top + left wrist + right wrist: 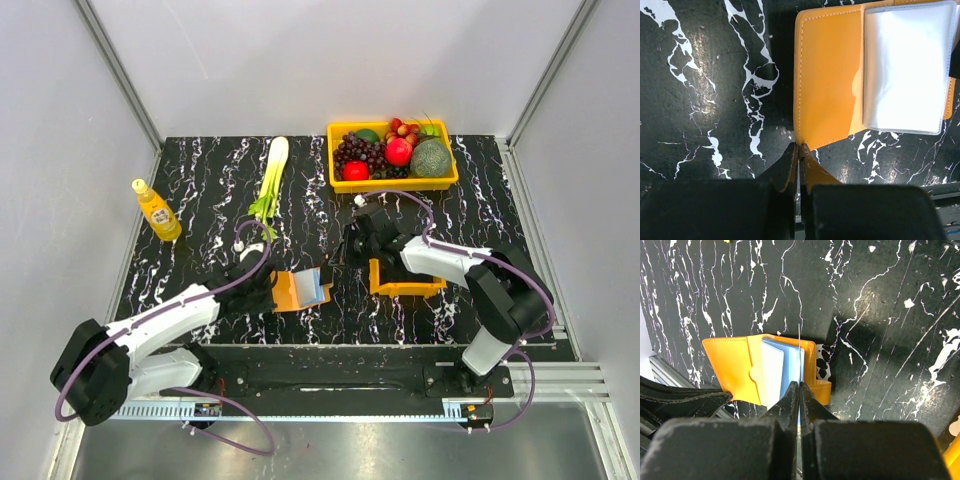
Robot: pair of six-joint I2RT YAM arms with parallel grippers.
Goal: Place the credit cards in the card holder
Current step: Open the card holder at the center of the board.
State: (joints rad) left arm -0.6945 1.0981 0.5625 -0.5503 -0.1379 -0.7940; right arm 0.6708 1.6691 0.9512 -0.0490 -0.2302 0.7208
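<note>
The orange card holder (289, 292) lies open on the black marble table, left of centre. In the left wrist view its orange flap (827, 80) carries clear card sleeves (905, 65). My left gripper (799, 146) is shut on the holder's near corner and also shows in the top view (270, 290). My right gripper (799, 384) is shut on a thin card (800, 352), seen edge-on, standing above the holder's pale blue and white pockets (775, 370). In the top view the right gripper (338, 258) is just right of the holder. No other loose cards show.
A small orange raised-wall tray (406, 288) sits just right of the right gripper. A yellow fruit basket (392, 185) stands at the back. A green-white leek (272, 175) and a yellow bottle (157, 210) are at the back left.
</note>
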